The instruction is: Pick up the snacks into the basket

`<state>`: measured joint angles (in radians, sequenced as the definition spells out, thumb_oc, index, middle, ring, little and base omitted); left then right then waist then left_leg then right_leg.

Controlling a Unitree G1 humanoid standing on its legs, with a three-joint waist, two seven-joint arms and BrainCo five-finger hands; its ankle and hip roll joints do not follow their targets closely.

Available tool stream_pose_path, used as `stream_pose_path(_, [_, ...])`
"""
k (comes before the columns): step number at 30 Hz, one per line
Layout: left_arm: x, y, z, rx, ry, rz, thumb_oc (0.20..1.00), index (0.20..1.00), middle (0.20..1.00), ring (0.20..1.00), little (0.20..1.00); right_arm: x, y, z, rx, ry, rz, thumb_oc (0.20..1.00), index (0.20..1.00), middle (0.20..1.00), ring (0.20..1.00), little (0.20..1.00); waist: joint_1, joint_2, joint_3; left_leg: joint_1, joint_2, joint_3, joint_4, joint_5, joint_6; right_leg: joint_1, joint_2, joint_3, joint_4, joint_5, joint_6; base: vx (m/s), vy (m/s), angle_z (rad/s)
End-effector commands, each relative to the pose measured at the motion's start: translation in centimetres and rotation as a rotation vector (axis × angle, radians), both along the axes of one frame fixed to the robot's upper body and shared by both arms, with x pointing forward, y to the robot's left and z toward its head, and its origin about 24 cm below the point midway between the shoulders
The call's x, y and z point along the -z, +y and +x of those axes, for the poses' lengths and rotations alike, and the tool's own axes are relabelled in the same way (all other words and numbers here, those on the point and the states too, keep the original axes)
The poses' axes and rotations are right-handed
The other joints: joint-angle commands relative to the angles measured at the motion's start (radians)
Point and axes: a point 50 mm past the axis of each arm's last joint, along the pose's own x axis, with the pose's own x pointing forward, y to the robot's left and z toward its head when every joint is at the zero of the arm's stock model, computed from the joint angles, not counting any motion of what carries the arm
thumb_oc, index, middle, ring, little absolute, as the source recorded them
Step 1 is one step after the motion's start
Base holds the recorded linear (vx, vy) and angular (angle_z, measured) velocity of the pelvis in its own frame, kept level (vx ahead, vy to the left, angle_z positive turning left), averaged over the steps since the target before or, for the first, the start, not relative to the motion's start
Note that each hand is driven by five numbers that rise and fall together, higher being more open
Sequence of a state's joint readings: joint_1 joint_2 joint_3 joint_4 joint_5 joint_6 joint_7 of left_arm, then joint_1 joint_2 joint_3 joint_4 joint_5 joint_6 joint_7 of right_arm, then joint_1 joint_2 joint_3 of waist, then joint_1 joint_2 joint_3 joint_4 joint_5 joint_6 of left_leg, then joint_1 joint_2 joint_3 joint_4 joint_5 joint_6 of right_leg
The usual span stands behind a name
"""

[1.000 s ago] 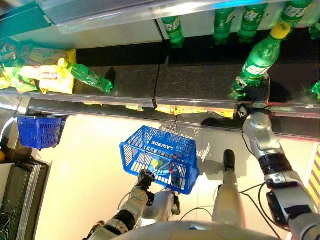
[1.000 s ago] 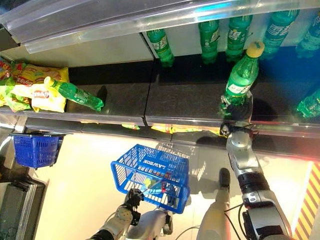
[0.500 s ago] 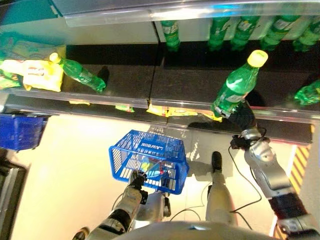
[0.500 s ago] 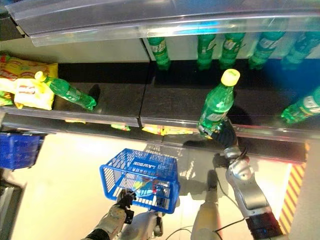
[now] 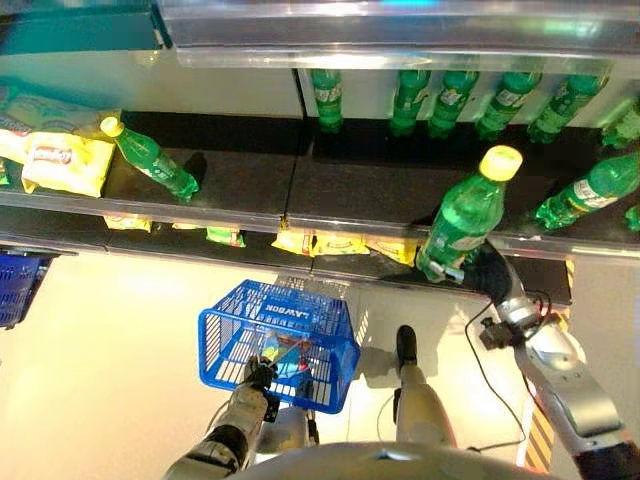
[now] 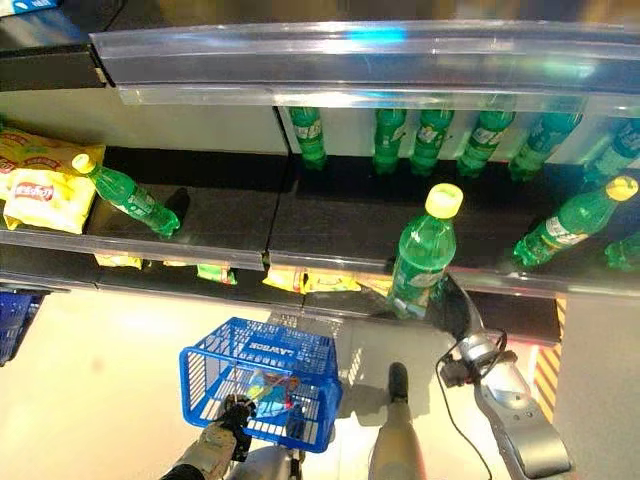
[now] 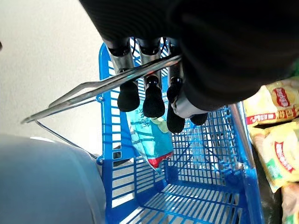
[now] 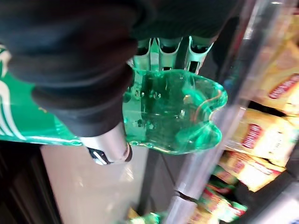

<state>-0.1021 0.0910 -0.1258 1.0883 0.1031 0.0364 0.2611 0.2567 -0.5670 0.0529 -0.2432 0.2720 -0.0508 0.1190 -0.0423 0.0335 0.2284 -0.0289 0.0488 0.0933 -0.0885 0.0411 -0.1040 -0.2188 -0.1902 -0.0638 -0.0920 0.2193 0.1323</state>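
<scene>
Right at shelf edge (image 5: 330,215): bottle (image 5: 462,227) in right hand (image 5: 487,272).

Green bottle (image 5: 462,228) with a yellow cap, tilted, its base at the front edge of the shelf (image 5: 360,195). Blue wire basket (image 5: 228,352) hangs low over the floor, a teal snack packet (image 7: 148,137) lying inside it.

A dark shelf (image 5: 370,195) carries a row of upright green plastic bottles (image 5: 420,100) along its back edge, yellow snack bags (image 5: 60,160) at its left end, and an upright green yellow-capped bottle (image 5: 150,160) beside them.
</scene>
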Motion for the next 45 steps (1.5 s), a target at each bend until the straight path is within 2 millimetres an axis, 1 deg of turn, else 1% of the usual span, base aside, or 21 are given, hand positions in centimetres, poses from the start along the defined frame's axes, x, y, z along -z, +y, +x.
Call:
stream_pose_path(1, [0.7,2.5,-2.1,-0.043,0.088,0.076,0.2,0.2,0.2,0.2,0.2,-0.6,-0.1,0.2,-0.029,-0.067,-0.098,0.2,0.2,0.2,0.2,0.2,0.003,-0.014,-0.044,-0.034,-0.032,-0.036,0.001,-0.003,0.017,0.065,0.035,-0.034,0.022,-0.104,0.02,-0.03,-0.012,0.03])
stream_pose_path(2, [0.4,2.6,-1.5,-0.059,0.067,0.072,0.2,0.2,0.2,0.2,0.2,1.8,-0.6,-0.1,-0.012,0.034,-0.186,0.2,0.2,0.2,0.2,0.2,0.002,-0.017,-0.04,-0.038,-0.031,-0.036,0.001,-0.002,0.016,0.061,0.036,-0.035,0.022,-0.104,0.019,-0.04,-0.017,0.03])
stream_pose_path(4, [0.0,2.8,-0.7,-0.076,0.036,0.073,0.2,0.2,0.2,0.2,0.2,3.9,-1.3,-0.4,0.008,0.12,-0.289,0.2,0.2,0.2,0.2,0.2,0.002,-0.022,-0.032,-0.047,-0.029,-0.038,0.001,0.003,0.017,0.052,0.036,-0.037,0.022,-0.1,0.02,-0.05,-0.018,0.02])
stream_pose_path(7, [-1.1,2.6,1.5,-0.105,-0.067,0.056,0.2,0.2,0.2,0.2,0.2,8.7,-2.9,-1.5,0.061,0.319,-0.485,0.2,0.2,0.2,0.2,0.2,0.004,-0.025,-0.01,-0.062,-0.029,-0.041,0.001,0.012,0.018,0.039,0.036,-0.041,0.021,-0.093,0.021,-0.05,-0.011,0.03])
stream_pose_path(8, [-1.1,2.6,1.6,-0.107,-0.068,0.056,0.2,0.2,0.2,0.2,0.2,8.8,-2.8,-1.4,0.061,0.317,-0.485,0.2,0.2,0.2,0.2,0.2,0.003,-0.026,-0.009,-0.062,-0.029,-0.041,0.001,0.012,0.018,0.039,0.036,-0.042,0.021,-0.093,0.021,-0.05,-0.006,0.0])
stream_pose_path(11, [-3.5,1.6,5.5,-0.135,-0.251,0.01,0.2,0.2,0.2,0.2,0.2,12.4,-3.0,-1.0,0.044,0.436,-0.702,0.2,0.2,0.2,0.2,0.2,0.012,-0.028,0.033,-0.096,-0.03,-0.047,0.001,0.028,0.019,0.007,0.033,-0.044,0.018,-0.075,0.023,-0.1,-0.023,-0.01])
stream_pose_path(13, [-4.9,0.5,7.7,-0.118,-0.331,-0.016,0.2,0.2,0.2,0.2,0.2,13.4,-2.3,0.1,0.013,0.451,-0.797,0.2,0.2,0.2,0.2,0.2,0.012,-0.032,0.054,-0.119,-0.031,-0.05,0.001,0.037,0.018,-0.015,0.033,-0.042,0.017,-0.065,0.024,-0.09,-0.025,0.02])
stream_pose_path(15, [-6.3,-0.7,9.7,-0.089,-0.399,-0.043,0.2,0.2,0.2,0.2,0.2,14.1,-1.9,0.7,0.017,0.472,-0.816,0.2,0.2,0.2,0.2,0.2,0.01,-0.036,0.068,-0.135,-0.032,-0.051,0.001,0.046,0.018,-0.032,0.034,-0.038,0.017,-0.057,0.024,-0.06,-0.017,0.03])
stream_pose_path(17, [-6.9,-1.1,10.4,-0.085,-0.423,-0.049,0.2,0.2,0.2,0.2,0.2,14.0,-1.5,1.3,0.006,0.457,-0.836,0.2,0.2,0.2,0.2,0.2,0.011,-0.037,0.074,-0.142,-0.031,-0.053,0.001,0.049,0.017,-0.039,0.035,-0.036,0.017,-0.055,0.023,-0.04,-0.016,-0.03])
stream_pose_path(18, [-8.9,-2.9,12.4,-0.032,-0.516,-0.081,0.2,0.2,0.2,0.2,0.2,14.2,-0.3,2.3,-0.024,0.436,-0.876,0.2,0.2,0.2,0.2,0.2,0.012,-0.038,0.088,-0.157,-0.031,-0.055,0.001,0.056,0.015,-0.052,0.036,-0.035,0.017,-0.05,0.022,-0.06,-0.023,-0.03])
stream_pose_path(21, [-11.6,-5.5,14.6,0.044,-0.616,-0.144,0.2,0.2,0.2,0.2,0.2,13.8,1.1,4.2,-0.037,0.395,-0.913,0.2,0.2,0.2,0.2,0.2,0.012,-0.039,0.117,-0.177,-0.031,-0.058,0.001,0.066,0.012,-0.07,0.035,-0.033,0.018,-0.043,0.022,-0.06,-0.022,0.01])
stream_pose_path(23, [-13.1,-7.2,15.5,0.095,-0.671,-0.187,0.2,0.2,0.2,0.2,0.2,13.4,2.2,5.4,-0.058,0.361,-0.933,0.2,0.2,0.2,0.2,0.2,0.016,-0.038,0.131,-0.188,-0.034,-0.059,0.001,0.072,0.011,-0.078,0.035,-0.032,0.017,-0.039,0.023,-0.05,-0.014,0.05])
stream_pose_path(26, [-16.0,-9.4,16.9,0.156,-0.776,-0.237,0.2,0.2,0.2,0.2,0.2,11.5,4.4,7.4,-0.075,0.251,-0.892,0.2,0.2,0.2,0.2,0.2,0.013,-0.038,0.156,-0.212,-0.035,-0.06,0.001,0.082,0.008,-0.102,0.035,-0.029,0.017,-0.029,0.025,-0.06,-0.011,0.02])
stream_pose_path(28, [-17.0,-10.7,17.4,0.209,-0.802,-0.234,0.2,0.2,0.2,0.2,0.2,11.2,5.2,8.0,-0.082,0.224,-0.885,0.2,0.2,0.2,0.2,0.2,0.012,-0.039,0.168,-0.223,-0.033,-0.06,0.001,0.087,0.006,-0.111,0.035,-0.029,0.017,-0.026,0.025,-0.05,-0.013,-0.01])
stream_pose_path(29, [-17.4,-11.9,17.4,0.255,-0.812,-0.237,0.2,0.2,0.2,0.2,0.2,11.3,5.6,8.3,-0.087,0.222,-0.903,0.2,0.2,0.2,0.2,0.2,0.013,-0.037,0.174,-0.228,-0.033,-0.061,0.001,0.09,0.006,-0.117,0.035,-0.028,0.018,-0.024,0.026,-0.04,-0.014,0.0])
stream_pose_path(31, [-17.5,-12.3,17.3,0.263,-0.812,-0.244,0.2,0.2,0.2,0.2,0.2,10.8,6.4,8.7,-0.095,0.198,-0.892,0.2,0.2,0.2,0.2,0.2,0.013,-0.037,0.179,-0.233,-0.033,-0.063,0.001,0.09,0.005,-0.121,0.035,-0.028,0.018,-0.023,0.027,-0.02,-0.01,0.06])
stream_pose_path(34, [-18.2,-16.0,16.2,0.341,-0.829,-0.327,0.2,0.2,0.2,0.2,0.2,9.8,8.9,10.1,-0.103,0.141,-0.85,0.2,0.2,0.2,0.2,0.2,0.019,-0.033,0.2,-0.249,-0.034,-0.064,0.001,0.097,0.004,-0.138,0.034,-0.025,0.018,-0.017,0.027,-0.02,-0.01,0.03])
stream_pose_path(37, [-18.3,-16.7,15.9,0.36,-0.827,-0.34,0.2,0.2,0.2,0.2,0.2,9.6,9.5,10.3,-0.106,0.131,-0.84,0.2,0.2,0.2,0.2,0.2,0.022,-0.031,0.205,-0.252,-0.035,-0.064,0.001,0.098,0.004,-0.141,0.034,-0.024,0.018,-0.016,0.027,-0.01,-0.003,0.02])
stream_pose_path(38, [-18.5,-17.9,15.5,0.396,-0.831,-0.355,0.2,0.2,0.2,0.2,0.2,9.2,10.6,10.8,-0.099,0.12,-0.803,0.2,0.2,0.2,0.2,0.2,0.025,-0.03,0.213,-0.258,-0.036,-0.065,0.001,0.101,0.003,-0.148,0.034,-0.024,0.018,-0.014,0.027,0.0,0.0,0.0])
stream_pose_path(42, [-19.8,-20.7,14.5,0.507,-0.874,-0.399,0.2,0.2,0.2,0.2,0.2,8.9,12.4,11.3,-0.044,0.16,-0.636,0.2,0.2,0.2,0.2,0.2,0.036,-0.015,0.237,-0.278,-0.039,-0.069,0.001,0.108,0.001,-0.165,0.031,-0.028,0.018,-0.008,0.03,-0.02,-0.015,0.01])
stream_pose_path(45, [-20.4,-21.6,13.9,0.54,-0.881,-0.449,0.2,0.2,0.2,0.2,0.2,8.6,12.2,11.9,0.002,0.178,-0.613,0.2,0.2,0.2,0.2,0.2,0.044,0.0,0.246,-0.288,-0.041,-0.069,0.001,0.111,0.001,-0.176,0.028,-0.03,0.018,-0.005,0.031,-0.02,0.002,0.03])
